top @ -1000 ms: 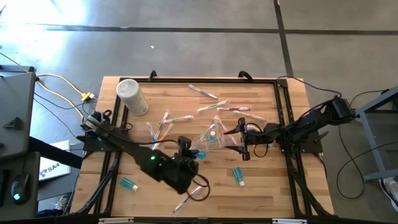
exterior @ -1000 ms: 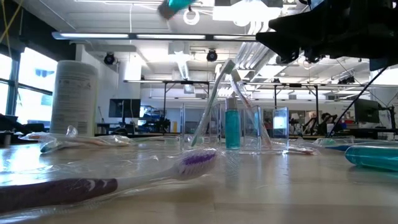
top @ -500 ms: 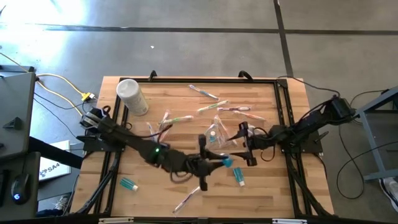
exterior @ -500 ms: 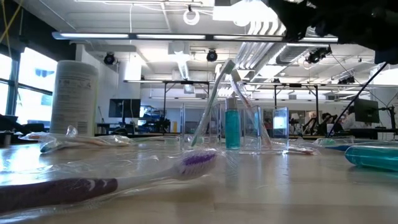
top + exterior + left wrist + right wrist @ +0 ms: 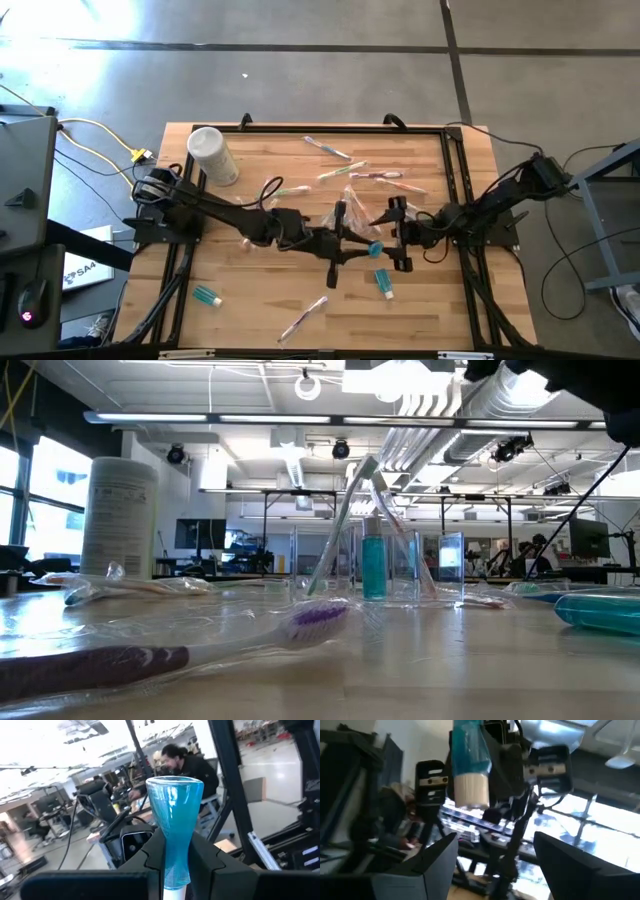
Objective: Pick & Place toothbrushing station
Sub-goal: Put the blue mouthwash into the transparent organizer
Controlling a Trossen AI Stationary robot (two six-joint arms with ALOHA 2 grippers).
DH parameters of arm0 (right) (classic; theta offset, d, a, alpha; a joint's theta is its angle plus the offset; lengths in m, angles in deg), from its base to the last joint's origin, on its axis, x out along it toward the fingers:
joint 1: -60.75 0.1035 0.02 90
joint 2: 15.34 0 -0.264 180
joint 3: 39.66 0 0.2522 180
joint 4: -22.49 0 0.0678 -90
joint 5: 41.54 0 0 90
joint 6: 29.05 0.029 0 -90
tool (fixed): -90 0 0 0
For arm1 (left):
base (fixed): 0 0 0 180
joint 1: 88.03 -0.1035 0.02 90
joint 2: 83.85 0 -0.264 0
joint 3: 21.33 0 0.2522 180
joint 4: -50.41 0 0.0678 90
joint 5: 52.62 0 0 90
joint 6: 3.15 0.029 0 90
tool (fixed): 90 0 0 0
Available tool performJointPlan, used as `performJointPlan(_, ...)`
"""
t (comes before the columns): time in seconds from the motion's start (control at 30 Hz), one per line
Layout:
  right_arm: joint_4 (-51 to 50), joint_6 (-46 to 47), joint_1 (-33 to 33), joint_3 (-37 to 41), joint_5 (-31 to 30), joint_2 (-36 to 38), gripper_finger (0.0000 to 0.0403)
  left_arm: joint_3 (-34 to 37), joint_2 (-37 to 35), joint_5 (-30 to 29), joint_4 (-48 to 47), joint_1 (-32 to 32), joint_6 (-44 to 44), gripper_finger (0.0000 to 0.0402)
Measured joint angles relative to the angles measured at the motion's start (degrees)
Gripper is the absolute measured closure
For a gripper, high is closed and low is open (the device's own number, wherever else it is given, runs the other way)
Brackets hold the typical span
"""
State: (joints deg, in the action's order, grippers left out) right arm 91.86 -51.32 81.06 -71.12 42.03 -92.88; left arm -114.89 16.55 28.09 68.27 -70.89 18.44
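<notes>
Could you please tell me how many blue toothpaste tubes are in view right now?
4: one held in the left gripper at mid-table, one lying on the table just nearer the front, one near the front-left corner, one standing in the clear holder. Others may be hidden.

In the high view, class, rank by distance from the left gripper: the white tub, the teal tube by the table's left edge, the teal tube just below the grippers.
From the left gripper:
1. Teal tube, just below it, right of centre.
2. Teal tube, near the left edge.
3. White tub, far left corner.

A white cylindrical tub (image 5: 211,155) is standing at the surface's (image 5: 450,310) far left corner; wrapped toothbrushes (image 5: 303,319) are lying scattered.
</notes>
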Motion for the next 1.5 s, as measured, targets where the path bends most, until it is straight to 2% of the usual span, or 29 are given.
performJointPlan(0.17,-2.0,-2.1,1.2,-2.2,-5.5,0.0,0.0149,1.3,0.0,1.4,1.1,-0.3,-0.4,0.0357)
performJointPlan(0.83,-2.7,-9.4,5.3,-2.5,-3.5,0.0,0.0149,1.3,0.0,1.3,0.4,-0.3,-0.2,0.0357)
performJointPlan(1.0,-2.9,-9.5,5.3,-4.9,-2.9,0.0,0.0149,1.3,0.0,0.2,1.2,-0.5,-0.2,0.0357)
performJointPlan(1.13,-6.8,-9.6,5.2,-6.6,-2.1,0.0,0.0149,1.3,0.0,0.1,1.3,-0.7,-0.2,0.0357)
performJointPlan(1.5,-7.9,-9.5,5.2,-6.8,-3.0,0.0,0.0149,1.3,0.0,0.2,1.0,-0.7,0.6,0.0355)
